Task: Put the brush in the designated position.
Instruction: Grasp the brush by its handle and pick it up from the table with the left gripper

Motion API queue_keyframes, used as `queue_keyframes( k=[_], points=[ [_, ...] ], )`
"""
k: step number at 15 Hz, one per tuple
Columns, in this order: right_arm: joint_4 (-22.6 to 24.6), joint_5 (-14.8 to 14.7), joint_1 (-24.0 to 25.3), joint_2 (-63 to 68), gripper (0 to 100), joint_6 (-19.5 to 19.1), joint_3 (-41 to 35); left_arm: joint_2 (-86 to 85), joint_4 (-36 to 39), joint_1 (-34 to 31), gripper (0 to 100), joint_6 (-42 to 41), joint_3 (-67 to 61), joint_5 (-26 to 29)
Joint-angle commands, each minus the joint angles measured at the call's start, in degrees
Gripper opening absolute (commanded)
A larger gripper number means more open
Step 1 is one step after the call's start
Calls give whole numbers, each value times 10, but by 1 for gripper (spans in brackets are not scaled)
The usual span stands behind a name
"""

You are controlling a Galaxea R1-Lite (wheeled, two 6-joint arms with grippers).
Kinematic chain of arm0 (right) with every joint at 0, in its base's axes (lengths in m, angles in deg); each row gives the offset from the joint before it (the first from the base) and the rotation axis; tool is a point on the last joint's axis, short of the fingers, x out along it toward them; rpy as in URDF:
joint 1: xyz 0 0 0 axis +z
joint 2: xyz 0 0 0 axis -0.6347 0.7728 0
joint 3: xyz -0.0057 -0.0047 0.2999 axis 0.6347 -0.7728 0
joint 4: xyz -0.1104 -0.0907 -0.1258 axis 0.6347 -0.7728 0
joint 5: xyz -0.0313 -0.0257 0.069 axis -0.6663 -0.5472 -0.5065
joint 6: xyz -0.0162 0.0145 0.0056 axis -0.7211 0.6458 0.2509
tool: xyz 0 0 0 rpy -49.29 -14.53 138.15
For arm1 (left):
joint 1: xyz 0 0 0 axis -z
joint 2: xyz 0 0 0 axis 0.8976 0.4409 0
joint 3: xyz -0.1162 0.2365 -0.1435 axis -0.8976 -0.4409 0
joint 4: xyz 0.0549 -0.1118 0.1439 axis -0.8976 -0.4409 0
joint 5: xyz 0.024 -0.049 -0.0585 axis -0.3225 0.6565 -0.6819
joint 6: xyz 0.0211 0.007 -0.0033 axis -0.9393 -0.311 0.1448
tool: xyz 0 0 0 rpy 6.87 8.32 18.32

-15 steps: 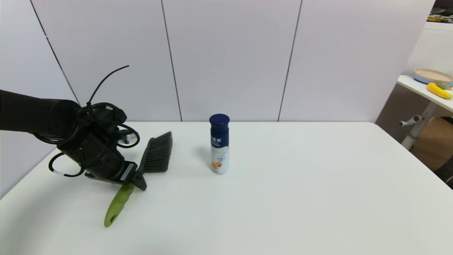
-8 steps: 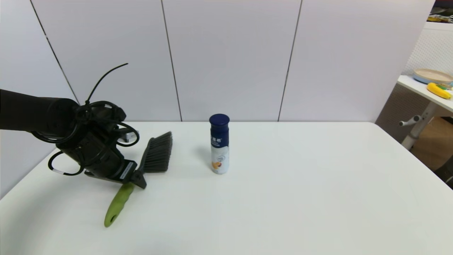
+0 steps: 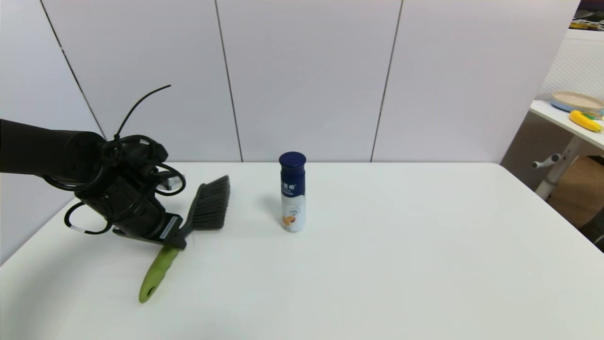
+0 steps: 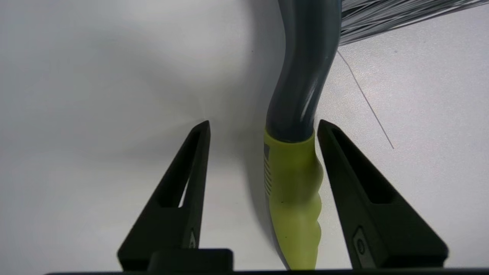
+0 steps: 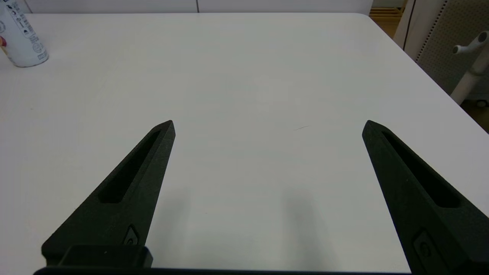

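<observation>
The brush [image 3: 159, 270] lies flat on the white table [image 3: 377, 264] at the left, lime-green handle toward me and dark bristles toward the wall. My left gripper [image 3: 180, 237] is down at the joint of handle and grey neck. In the left wrist view the brush [image 4: 292, 183] runs between the two black fingers [image 4: 191, 172]. It lies close to one finger with a clear gap to the other, so the left gripper [image 4: 263, 122] is open around it. My right gripper [image 5: 267, 122] is open over bare tabletop, out of the head view. The designated position has no mark.
A navy-capped white bottle [image 3: 292, 193] stands upright right of the bristles, also seen in the right wrist view as the bottle [image 5: 21, 38]. A loose bristle [image 4: 365, 99] lies beside the brush neck. A side table with a plate [image 3: 576, 101] stands far right.
The left gripper's visible fingertip has drawn in a little toward the brush neck. The brush and bottle have not moved.
</observation>
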Motion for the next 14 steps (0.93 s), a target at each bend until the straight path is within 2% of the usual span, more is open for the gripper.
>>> queue_keyframes(
  k=[1, 14],
  points=[
    [0, 0, 0, 1, 100, 0, -1, 0, -2, 0, 0, -1, -1, 0],
    [0, 0, 0, 1, 100, 0, -1, -36, -8, 0, 0, -15, 13, 0]
  ],
)
